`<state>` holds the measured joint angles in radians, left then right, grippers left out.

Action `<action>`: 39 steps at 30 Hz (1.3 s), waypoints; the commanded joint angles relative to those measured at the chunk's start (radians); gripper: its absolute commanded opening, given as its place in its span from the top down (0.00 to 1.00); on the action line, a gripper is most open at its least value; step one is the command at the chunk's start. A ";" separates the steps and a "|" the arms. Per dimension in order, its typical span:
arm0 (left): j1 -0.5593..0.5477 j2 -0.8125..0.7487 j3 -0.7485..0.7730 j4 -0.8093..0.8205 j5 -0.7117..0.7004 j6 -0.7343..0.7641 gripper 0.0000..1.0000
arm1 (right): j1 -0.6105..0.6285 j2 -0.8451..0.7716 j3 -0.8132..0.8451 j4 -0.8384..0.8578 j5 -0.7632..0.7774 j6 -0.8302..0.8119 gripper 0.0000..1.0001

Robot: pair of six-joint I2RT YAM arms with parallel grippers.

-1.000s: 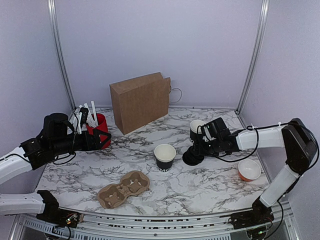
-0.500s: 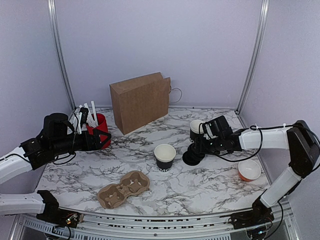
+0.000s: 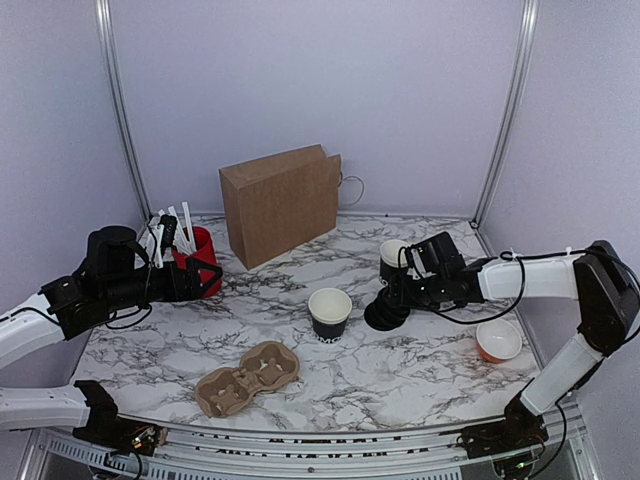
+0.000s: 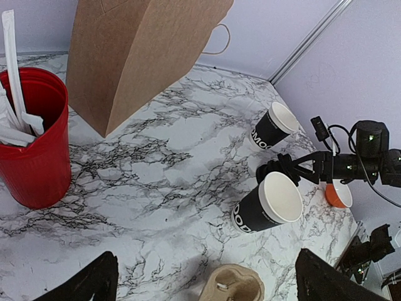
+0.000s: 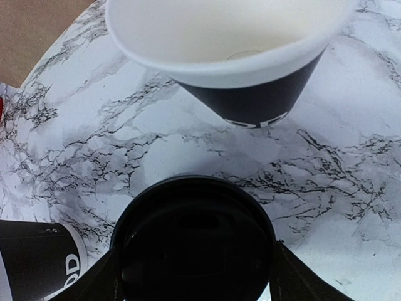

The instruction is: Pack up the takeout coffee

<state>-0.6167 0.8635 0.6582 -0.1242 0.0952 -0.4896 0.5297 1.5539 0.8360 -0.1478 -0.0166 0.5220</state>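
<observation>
Your right pincer [image 3: 391, 295] grasps the black lid [image 5: 194, 251] low at the counter [image 3: 400, 370], near the open black cup [image 3: 330, 312]; your left pincer [image 4: 207, 271] hangs released by the red cup [image 4: 31, 138]; lidding step, I judge; next centre it on the rim, press evenly.

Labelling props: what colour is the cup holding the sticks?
Red cup, best in left wrist view.

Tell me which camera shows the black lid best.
The right wrist view: the black lid fills the lower frame, its round top seen close from above. The top external view shows it small and far off. The left wrist view shows only a distant dark shape behind an open cup.
</observation>
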 commanded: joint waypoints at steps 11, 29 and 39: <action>-0.004 0.013 0.016 0.014 -0.002 0.002 0.01 | 0.028 -0.062 0.026 -0.052 0.024 -0.018 0.27; -0.030 0.098 0.014 0.125 0.032 -0.070 0.01 | 0.283 -0.153 0.232 -0.272 0.135 -0.037 0.27; -0.043 0.097 -0.007 0.156 -0.019 -0.102 0.01 | 0.448 0.042 0.445 -0.425 0.262 -0.112 0.26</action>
<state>-0.6548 0.9741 0.6586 -0.0101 0.1043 -0.5777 0.9321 1.5402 1.2091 -0.4835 0.1673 0.4477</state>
